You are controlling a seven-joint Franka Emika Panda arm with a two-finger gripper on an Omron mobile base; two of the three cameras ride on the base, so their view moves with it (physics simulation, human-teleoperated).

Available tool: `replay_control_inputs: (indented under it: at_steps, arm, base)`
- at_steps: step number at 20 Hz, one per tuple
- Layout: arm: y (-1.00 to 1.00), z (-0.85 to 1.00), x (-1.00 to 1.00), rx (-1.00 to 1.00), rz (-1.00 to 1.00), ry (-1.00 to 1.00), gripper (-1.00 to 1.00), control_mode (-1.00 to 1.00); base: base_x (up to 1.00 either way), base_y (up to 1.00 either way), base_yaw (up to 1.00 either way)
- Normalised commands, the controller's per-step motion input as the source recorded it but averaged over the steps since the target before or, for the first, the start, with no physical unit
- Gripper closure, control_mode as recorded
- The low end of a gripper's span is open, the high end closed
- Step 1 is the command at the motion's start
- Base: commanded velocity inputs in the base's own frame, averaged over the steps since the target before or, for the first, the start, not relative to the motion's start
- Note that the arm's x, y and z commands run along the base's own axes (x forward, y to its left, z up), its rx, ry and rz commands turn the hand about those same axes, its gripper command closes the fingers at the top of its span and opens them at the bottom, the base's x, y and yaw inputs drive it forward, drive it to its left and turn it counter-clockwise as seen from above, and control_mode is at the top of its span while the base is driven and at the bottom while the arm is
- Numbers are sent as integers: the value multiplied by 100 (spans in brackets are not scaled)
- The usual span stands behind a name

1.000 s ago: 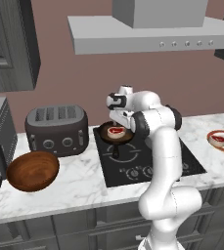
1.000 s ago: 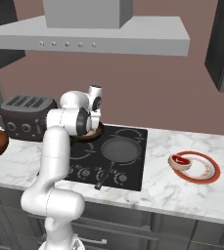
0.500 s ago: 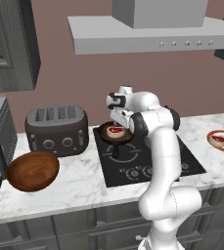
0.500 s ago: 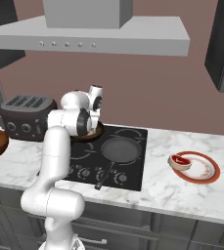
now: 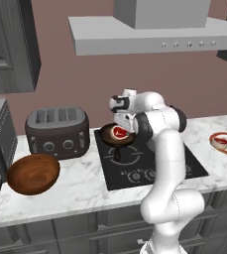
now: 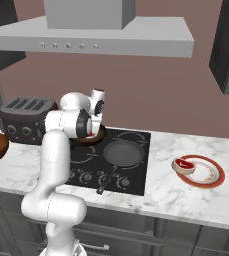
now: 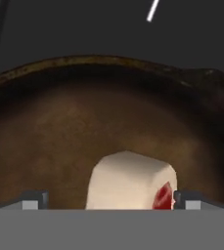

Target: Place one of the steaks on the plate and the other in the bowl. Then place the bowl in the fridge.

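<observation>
Kitchen colours: greys, brown wood, red meat

The bowl point(image 5: 33, 173), at seven o'clock of the dark grey toaster point(image 5: 58, 131), is glossy reddish-brown wood. The counter point(image 5: 75, 191) is white marble with grey veins; the cooktop point(image 5: 144, 163) is black with pale ring marks. The brown pan point(image 5: 116, 136) holds a red steak point(image 5: 120, 131) with a white mark; in the hand view its fat edge is cream point(image 7: 130, 180). At three o'clock, the white plate point(image 6: 206, 172) has a red-orange ring and bears the other steak point(image 6: 184, 165), red with a pale edge. The wall is dusky brown-pink, the hood point(image 6: 86, 37) light grey, the black pan point(image 6: 122, 152) matte.
</observation>
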Motion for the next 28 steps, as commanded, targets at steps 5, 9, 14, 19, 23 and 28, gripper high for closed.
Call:
replay_control_inputs:
  at_steps: [5, 9, 14, 19, 23, 28]
  arm:
    - [14, -56, -42, 0, -4, -8, -100, -100]
    - [26, -47, -5, 0, -4, -6, 100, -100]
    - [4, 0, 0, 0, -7, -6, 100, -100]
    - [5, 31, -10, 0, -1, -3, 100, -100]
    - [9, 50, -32, 0, 0, 0, 100, -100]
    - [1, 64, -55, 0, 0, -4, 100, -100]
  base:
    - [0, 0, 0]
    - [0, 0, 0]
    - [0, 0, 0]
    - [0, 0, 0]
    - [0, 0, 0]
    - [0, 0, 0]
